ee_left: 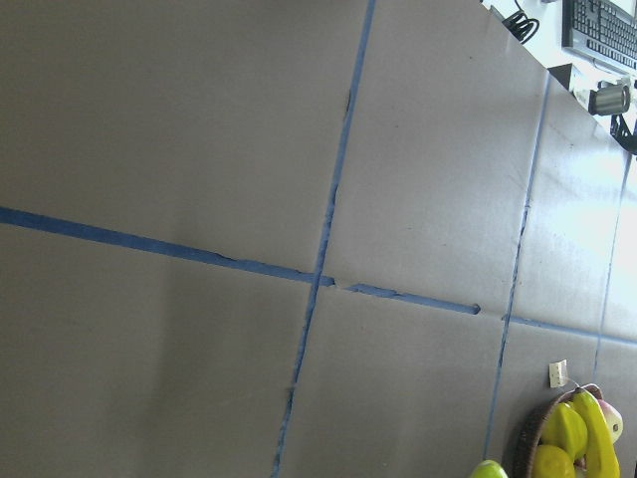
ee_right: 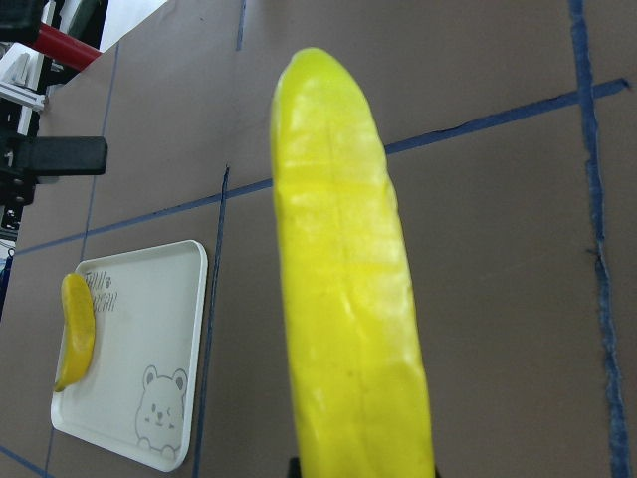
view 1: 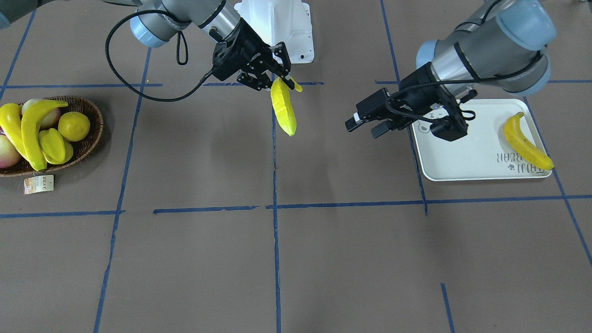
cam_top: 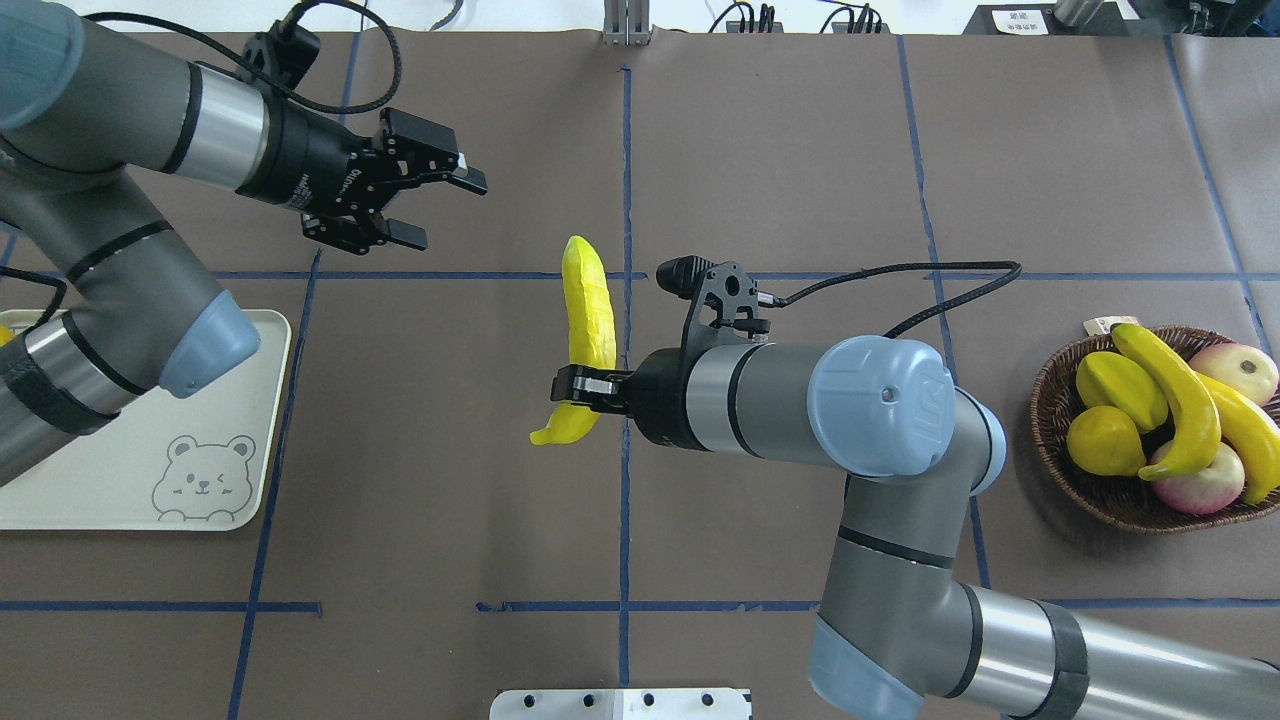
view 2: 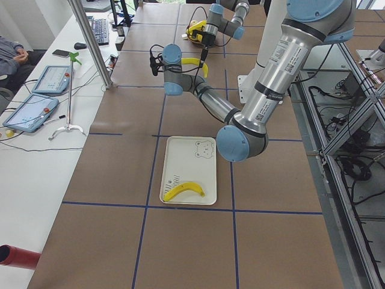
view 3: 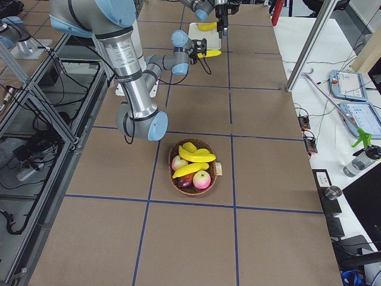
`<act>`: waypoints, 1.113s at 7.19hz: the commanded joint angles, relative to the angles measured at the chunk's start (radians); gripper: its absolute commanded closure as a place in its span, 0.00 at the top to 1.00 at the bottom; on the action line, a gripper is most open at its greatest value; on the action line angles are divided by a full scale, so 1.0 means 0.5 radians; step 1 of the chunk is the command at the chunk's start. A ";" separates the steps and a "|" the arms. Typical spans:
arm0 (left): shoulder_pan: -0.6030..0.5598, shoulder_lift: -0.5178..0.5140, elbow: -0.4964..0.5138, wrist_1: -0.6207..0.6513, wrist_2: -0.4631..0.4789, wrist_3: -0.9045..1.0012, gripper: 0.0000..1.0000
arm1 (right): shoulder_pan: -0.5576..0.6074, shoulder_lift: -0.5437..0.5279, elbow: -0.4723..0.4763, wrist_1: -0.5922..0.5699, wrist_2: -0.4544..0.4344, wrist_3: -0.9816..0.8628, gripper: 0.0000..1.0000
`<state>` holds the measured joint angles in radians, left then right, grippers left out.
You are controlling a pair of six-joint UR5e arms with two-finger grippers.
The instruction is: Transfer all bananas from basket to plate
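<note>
Front-facing view: the right arm (view 1: 199, 16) enters at the top left. The right jaws are clamped on the stem end of the held banana (view 1: 283, 108), which hangs over the middle of the desk (view 1: 323, 259). The left arm (view 1: 499, 41) reaches over the plate (view 1: 471, 157) on this view's right. The left jaws stand wide with nothing between them, just past the plate's edge. The plate banana (view 1: 525, 141) lies along the plate's outer side, one tip over the rim. At the view's left edge, the basket (view 1: 92, 143) holds two more bananas (view 1: 34, 125), a starfruit (view 1: 53, 145), a lemon (view 1: 74, 126) and two pinkish round fruits (view 1: 7, 155). A paper tag (view 1: 39, 183) lies on the desk beside the basket

Overhead view: the held banana is gripped near its curved lower end, and its long body points away from the robot, just beside the central tape line (cam_top: 625, 480). The left jaws are spread wide, well apart from it. The bear drawing (cam_top: 205, 478) on the plate is uncovered

Exterior left view: the plate banana lies across the plate's near end

Exterior right view: the basket sits near the camera, its two bananas on top of the other fruit

Left wrist view: desk and blue tape fill the picture, with the basket in the lower right corner

Right wrist view: the held banana fills the centre, above the desk, and the plate and its banana lie at lower left
</note>
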<state>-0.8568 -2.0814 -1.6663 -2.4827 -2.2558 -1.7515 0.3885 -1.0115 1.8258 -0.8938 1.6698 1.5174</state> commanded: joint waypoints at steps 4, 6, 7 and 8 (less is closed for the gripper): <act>0.314 -0.092 -0.002 0.026 0.332 -0.219 0.99 | -0.031 0.109 -0.080 -0.010 -0.072 0.082 0.04; 0.391 -0.092 0.004 0.026 0.471 -0.215 0.87 | -0.041 0.109 -0.080 -0.007 -0.072 0.082 0.04; 0.391 -0.089 0.001 0.026 0.468 -0.215 0.81 | -0.041 0.109 -0.080 -0.007 -0.072 0.082 0.04; 0.391 -0.086 -0.002 0.026 0.468 -0.215 0.71 | -0.041 0.106 -0.080 -0.007 -0.072 0.082 0.04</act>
<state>-0.6635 -2.1262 -1.6661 -2.4697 -2.0253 -1.8592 0.3689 -0.9575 1.7856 -0.8976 1.6337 1.5585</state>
